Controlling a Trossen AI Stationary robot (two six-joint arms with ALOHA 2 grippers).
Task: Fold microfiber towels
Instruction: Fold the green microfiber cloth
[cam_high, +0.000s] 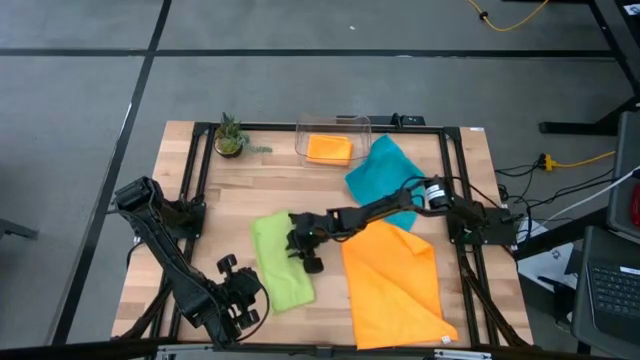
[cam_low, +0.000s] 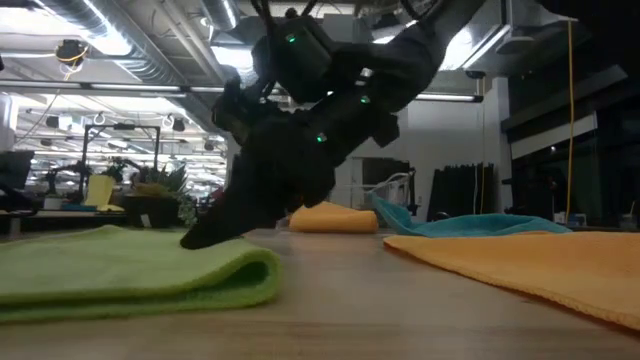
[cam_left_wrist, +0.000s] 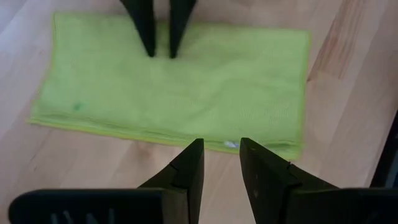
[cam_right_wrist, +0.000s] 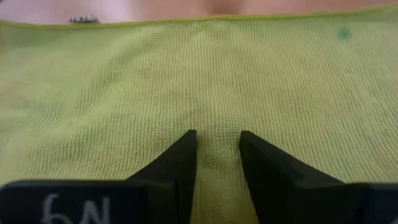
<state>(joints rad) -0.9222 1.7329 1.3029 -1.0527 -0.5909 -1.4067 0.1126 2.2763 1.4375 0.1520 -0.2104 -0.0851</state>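
Right wrist view, right fingers (cam_right_wrist: 217, 155) parted on green towel (cam_right_wrist: 186, 81), left fingers (cam_left_wrist: 221, 165) parted, empty.

I see a light wooden tabletop (cam_high: 200, 215) with a black frame along its edges. On it: folded lime green towel (cam_high: 280, 262) front-left of middle, big orange towel (cam_high: 395, 285) spread front-right, teal towel (cam_high: 385, 180) behind that, clear bin (cam_high: 362, 128) at the back (second orange towel (cam_high: 329, 148) inside), small potted plant (cam_high: 230, 137) back-left.
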